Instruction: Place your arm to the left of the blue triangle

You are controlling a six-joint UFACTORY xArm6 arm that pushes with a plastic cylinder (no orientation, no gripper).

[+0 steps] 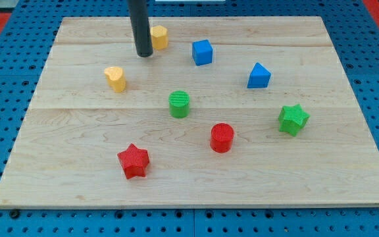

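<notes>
The blue triangle [258, 76] sits on the wooden counter [77, 178], toward the view's right. My tip [144, 54] rests far off to the triangle's left, touching or just beside a yellow block [159, 37]. The blue cube [202, 52] lies between the tip and the triangle. There is no hand here, only the rod.

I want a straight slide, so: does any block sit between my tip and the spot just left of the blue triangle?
Yes. From my tip, the blue cube sits close to the line toward the blue triangle, so I would likely clip it.
</notes>
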